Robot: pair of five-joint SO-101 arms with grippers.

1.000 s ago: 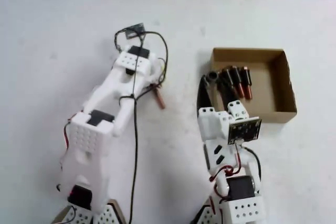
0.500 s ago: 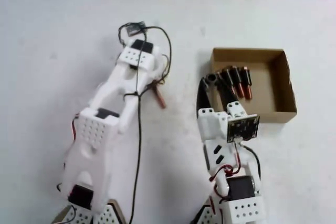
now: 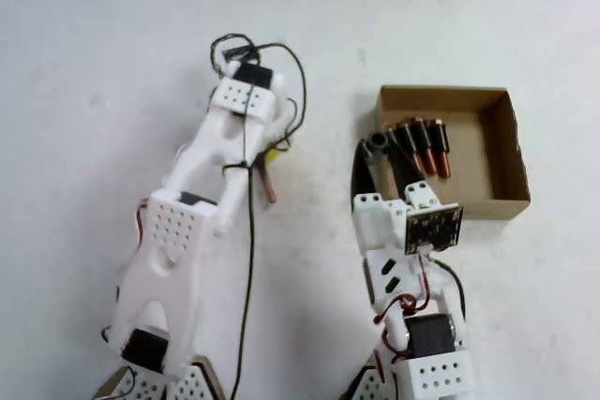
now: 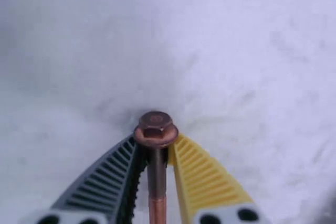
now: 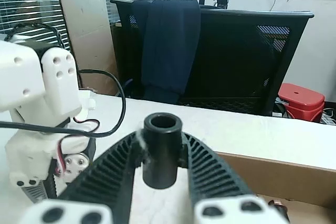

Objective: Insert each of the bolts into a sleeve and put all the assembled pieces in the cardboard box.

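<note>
The left gripper (image 4: pixel 156 141) is clamped on a copper bolt (image 4: pixel 154 129). Its two ribbed fingers, one dark grey (image 4: pixel 113 182) and one yellow (image 4: pixel 202 182), press the smooth shank just under the flanged hex head, which faces up toward the wrist camera above the matte white table (image 4: pixel 236 51). In the high view the bolt (image 3: pixel 268 185) slants out of that gripper (image 3: pixel 266 168), with open white surface around it and the other gripper well apart. The right gripper (image 5: pixel 162 140) grips a black sleeve (image 5: pixel 162 153), a short smooth tube held upright with its open bore on top, between black ribbed fingers (image 5: pixel 210 171). From above, the sleeve (image 3: pixel 378 142) sits at this gripper's tip (image 3: pixel 376 151), just outside the nearest wall of the cardboard box (image 3: pixel 497 152), a shallow, open-topped brown tray with square corners. Four assembled pieces (image 3: pixel 422 147), black sleeves with copper ends protruding, lie side by side in the part of the box closest to the right gripper, and the rest of its floor is bare. The white, blocky left arm (image 5: pixel 37 103) stands beside the right gripper. Past the table's far edge are a black mesh office chair (image 5: pixel 252 61) draped with a dark garment (image 5: pixel 168 45), a leaning cardboard sheet (image 5: pixel 84 30) and a red bin (image 5: pixel 299 98).
</note>
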